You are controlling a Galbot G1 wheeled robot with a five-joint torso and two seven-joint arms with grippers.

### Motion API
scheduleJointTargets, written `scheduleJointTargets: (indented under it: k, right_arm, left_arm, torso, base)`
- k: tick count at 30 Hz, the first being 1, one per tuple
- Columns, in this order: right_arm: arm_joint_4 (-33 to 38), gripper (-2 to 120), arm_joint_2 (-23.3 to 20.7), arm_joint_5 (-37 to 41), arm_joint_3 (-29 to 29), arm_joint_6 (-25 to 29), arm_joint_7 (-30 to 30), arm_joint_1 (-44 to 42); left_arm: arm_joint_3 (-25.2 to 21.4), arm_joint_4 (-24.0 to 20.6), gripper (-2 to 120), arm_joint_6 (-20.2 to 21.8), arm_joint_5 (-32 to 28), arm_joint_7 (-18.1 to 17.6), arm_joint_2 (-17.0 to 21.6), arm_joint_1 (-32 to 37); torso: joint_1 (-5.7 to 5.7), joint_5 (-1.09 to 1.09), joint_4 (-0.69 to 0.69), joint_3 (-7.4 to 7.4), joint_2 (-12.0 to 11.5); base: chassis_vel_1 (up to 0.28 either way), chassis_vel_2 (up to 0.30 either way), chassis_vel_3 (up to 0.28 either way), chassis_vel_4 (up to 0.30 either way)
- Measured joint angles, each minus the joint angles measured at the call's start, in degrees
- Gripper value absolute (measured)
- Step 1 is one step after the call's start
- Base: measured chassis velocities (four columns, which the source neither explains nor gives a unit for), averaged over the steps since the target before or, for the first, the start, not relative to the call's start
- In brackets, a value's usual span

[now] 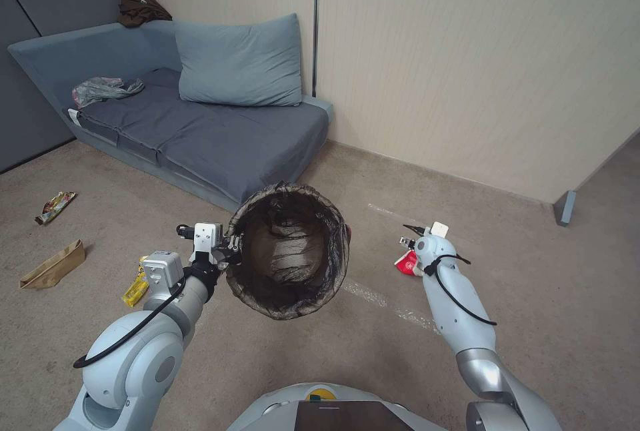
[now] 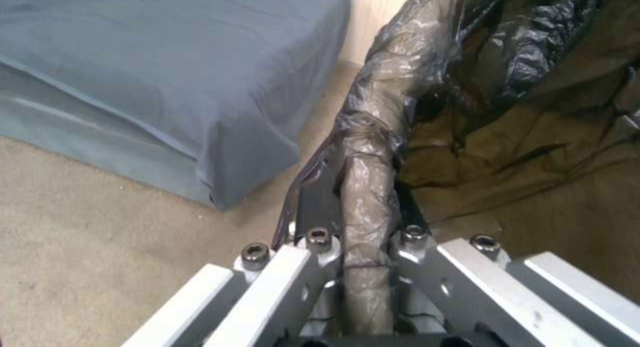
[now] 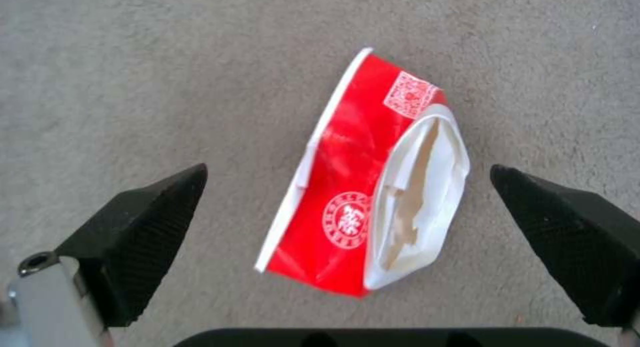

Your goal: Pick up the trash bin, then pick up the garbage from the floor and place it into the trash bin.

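The left gripper (image 2: 363, 247) is clamped on the rim of the bin (image 1: 288, 259), its fingers pinching the bag-covered lip, and it holds the bin off the floor in front of the robot with the mouth tipped toward the head camera. The right gripper (image 3: 347, 207) hangs spread wide just above a crushed red-and-white paper cup on the carpet, one black fingertip (image 3: 147, 212) to each side and nothing in its grasp; in the head view that cup (image 1: 405, 262) peeks out beside the wrist, to the right of the bin. The likeliest failure is at the carpet: the cup lies loose, so closing fingers could skate over it or push it aside without lifting it. A grip on only the white round end could let the piece tear or slip out on the way over. The bin's hold is on slick liner, so the rim might slide in the fingers, and its tilt could let litter fall out. More garbage waits at left: a tan bag (image 1: 53, 264), a yellow wrapper (image 1: 136, 288) and another wrapper (image 1: 56, 206).
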Motion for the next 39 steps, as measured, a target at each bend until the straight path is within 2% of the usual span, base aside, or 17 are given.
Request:
scheduleJointTargets:
  k: [20,30,32,34,35,38,39]
  right_arm:
    - [-23.4,100,1.8,-11.0,5.5,6.5,-8.3,8.4]
    - [-27.7,100,2.2,-12.6,7.5,8.2,-10.2,9.5]
    - [-27.8,96,2.2,-12.8,7.5,8.3,-10.5,9.5]
    - [-27.6,86,2.2,-13.0,7.5,8.3,-11.0,9.2]
    - [-27.6,86,2.2,-13.0,7.5,8.3,-11.0,9.2]
    - [-27.1,72,2.3,-13.2,7.5,8.4,-11.2,8.7]
    - [-27.1,72,2.3,-13.2,7.5,8.4,-11.2,8.7]
  left_arm:
    - [-0.1,0.0,0,0.0,0.4,0.3,-0.4,0.3]
    - [-0.2,0.0,0,0.0,0.6,0.4,-0.7,0.4]
    - [-0.2,0.0,0,0.0,0.6,0.4,-0.6,0.4]
    - [-0.3,0.0,0,0.0,0.6,0.4,-0.5,0.3]
    - [-0.3,0.0,0,0.0,0.6,0.4,-0.5,0.3]
    - [-0.3,0.0,0,0.0,0.6,0.4,-0.6,0.3]
    - [-0.3,0.0,0,0.0,0.6,0.4,-0.6,0.3]
  torso:
    - [0.00,0.01,0.00,0.00,0.0]
    - [0.00,0.00,-0.01,0.00,0.0]
    - [0.00,0.00,-0.01,0.00,0.0]
    - [0.00,0.00,-0.01,0.00,0.0]
    - [0.00,0.00,-0.01,0.00,0.0]
    - [0.00,0.00,-0.01,0.00,0.0]
    - [0.00,0.00,-0.01,0.00,0.0]
  base:
    - [0.000,0.000,0.000,0.000]
    - [0.000,0.000,0.000,0.000]
    - [0.000,0.000,0.000,0.000]
    - [0.000,0.000,0.000,0.000]
    - [0.000,0.000,0.000,0.000]
    - [0.000,0.000,0.000,0.000]
    - [0.000,0.000,0.000,0.000]
